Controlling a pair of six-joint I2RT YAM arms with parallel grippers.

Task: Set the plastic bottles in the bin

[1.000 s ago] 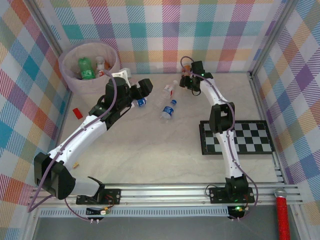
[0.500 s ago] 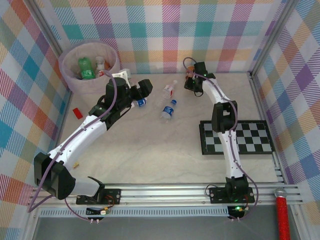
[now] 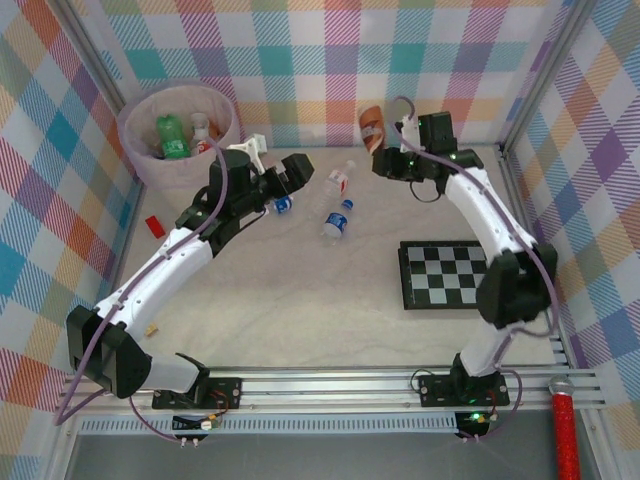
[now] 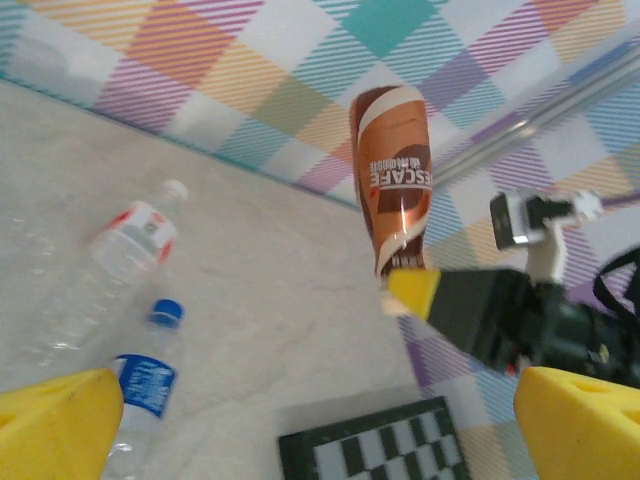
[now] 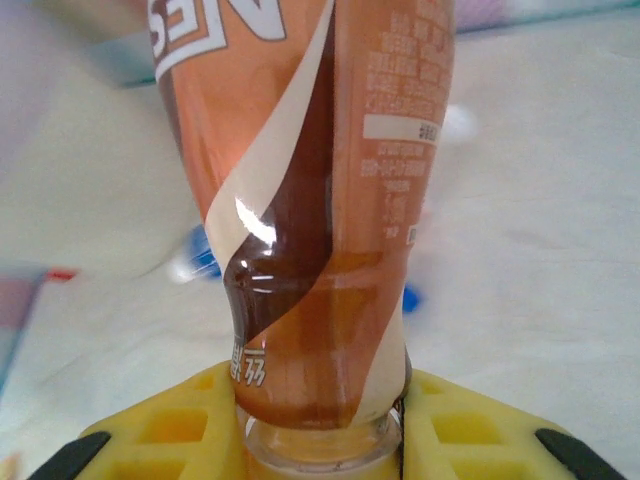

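Note:
My right gripper (image 3: 385, 160) (image 5: 320, 445) is shut on the neck of a brown-wrapped bottle (image 3: 371, 125) (image 5: 310, 200) and holds it in the air near the back wall. The same bottle (image 4: 395, 180) shows in the left wrist view. The left gripper (image 3: 292, 182) (image 4: 320, 430) is open and empty, high over the table right of the bin (image 3: 140, 165). On the table lie a clear red-labelled bottle (image 3: 337, 180) (image 4: 125, 250), a blue-labelled bottle (image 3: 337, 220) (image 4: 145, 395) and another blue-capped one (image 3: 282, 205) beside the left gripper. The bin holds a green bottle (image 3: 172, 137) and others.
A black-and-white checkerboard (image 3: 470, 275) (image 4: 380, 450) lies at the right under the right arm. A small red block (image 3: 154, 225) sits at the left below the bin. Checked walls close the table on three sides.
The right gripper closed on the brown bottle and lifted it off the table, the arm swinging out to the right. The left gripper opened wider and shifted slightly right.

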